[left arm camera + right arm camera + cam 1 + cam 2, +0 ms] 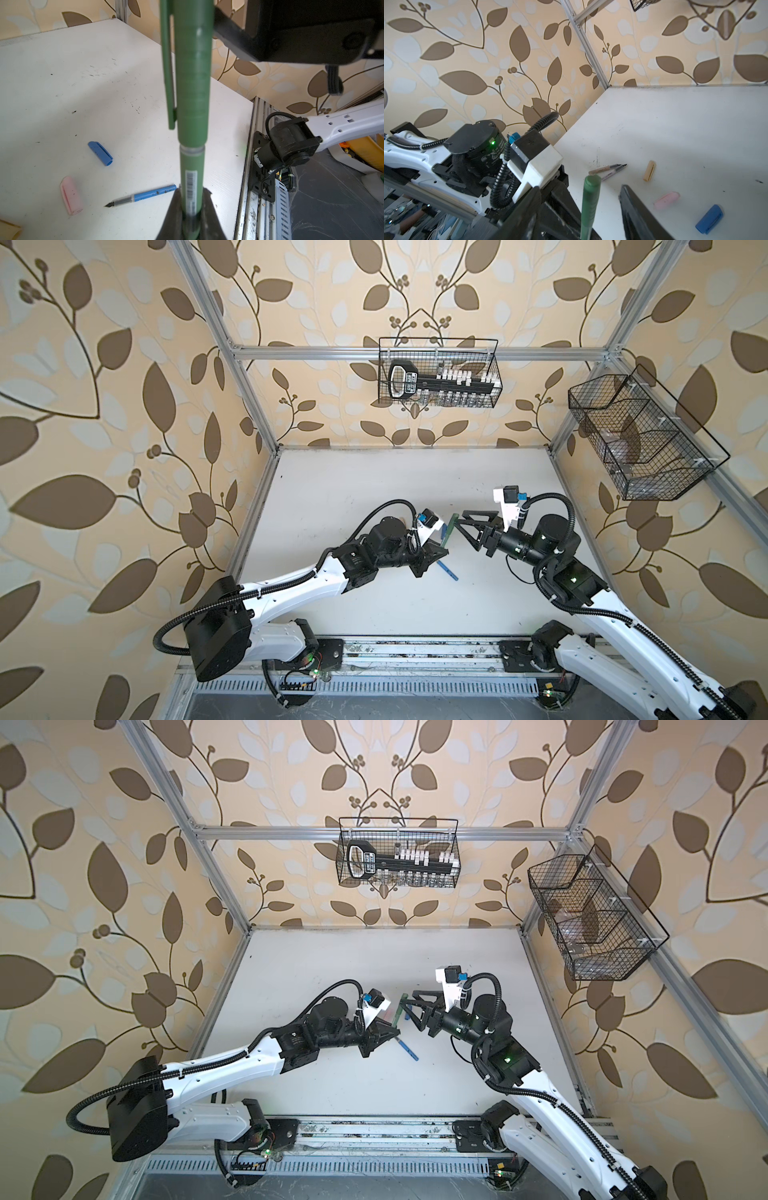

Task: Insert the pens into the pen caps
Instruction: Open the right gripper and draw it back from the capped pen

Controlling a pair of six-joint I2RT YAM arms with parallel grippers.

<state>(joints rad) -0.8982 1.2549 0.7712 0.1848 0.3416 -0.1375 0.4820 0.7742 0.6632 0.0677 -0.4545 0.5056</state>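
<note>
The dark green pen (pixel 192 172), its cap (pixel 193 83) seated, hangs above the desk's (pixel 374 497) middle, long axis running near-to-far with the capped end toward the far edge. The left fingers (pixel 173 209) clamp its bare tail, and the left arm (pixel 291 589) reaches in low from the near left corner. The right fingers (pixel 633 207) stand wide either side of the cap, and the right arm (pixel 615 626) is bent, its wrist levelled leftward. A blue pen (pixel 449 570) lies just nearer.
</note>
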